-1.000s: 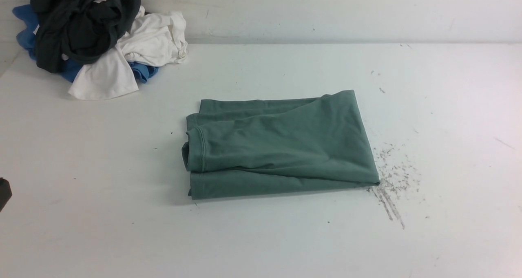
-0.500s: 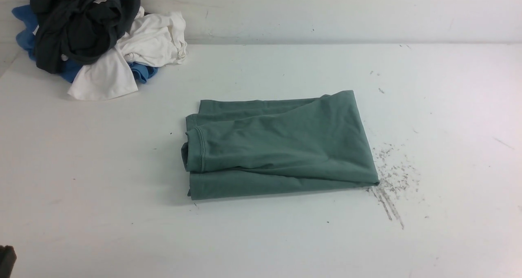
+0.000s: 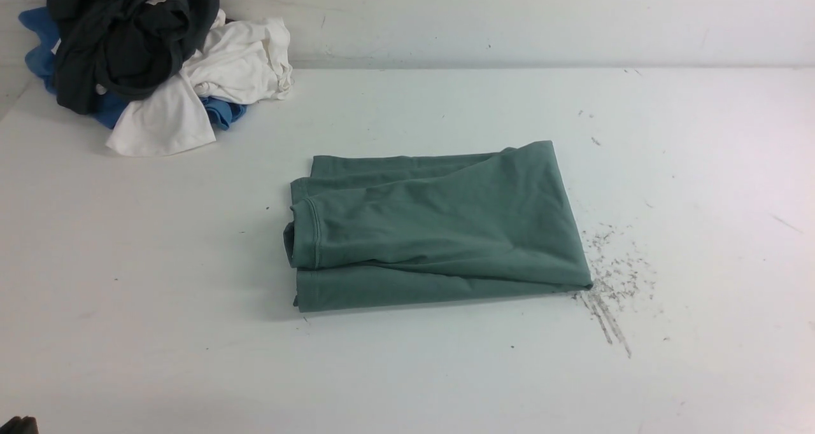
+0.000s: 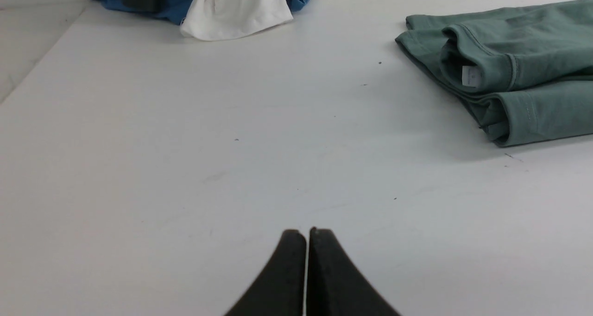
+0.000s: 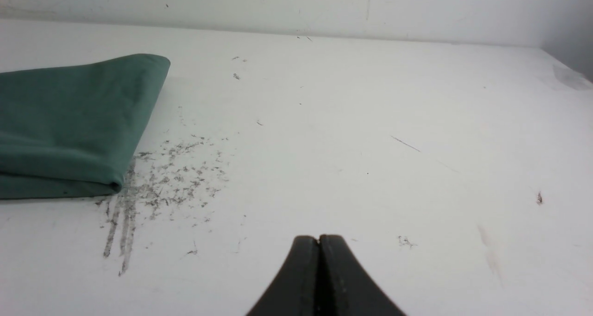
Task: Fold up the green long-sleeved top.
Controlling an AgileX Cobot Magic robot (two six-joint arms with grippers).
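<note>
Green long-sleeved top (image 3: 439, 230) lies folded into a compact rectangle near the middle of the white counter (image 3: 407, 370), layers stacked, with one cuffed sleeve end (image 3: 307, 233) resting on top at its left edge. In the left wrist view a small white tag (image 4: 471, 76) shows inside that opening. Far back on the left, against the wall, sits a heap of other clothes, well apart from the top: a black garment (image 3: 127, 33) on the heap, a white garment (image 3: 210, 84) spilling toward the front, and a blue garment (image 3: 38, 39) beneath them. Just beside the top's near right corner, a patch of dark scuff marks (image 3: 611, 294) streaks the counter.

Neither arm touches the cloth. The left hand (image 4: 307, 235) hangs over bare counter to the left of the top, its two black fingers pressed together and gripping nothing. The right hand (image 5: 319, 241) sits over bare counter to the right of the scuffs, likewise closed and empty.
</note>
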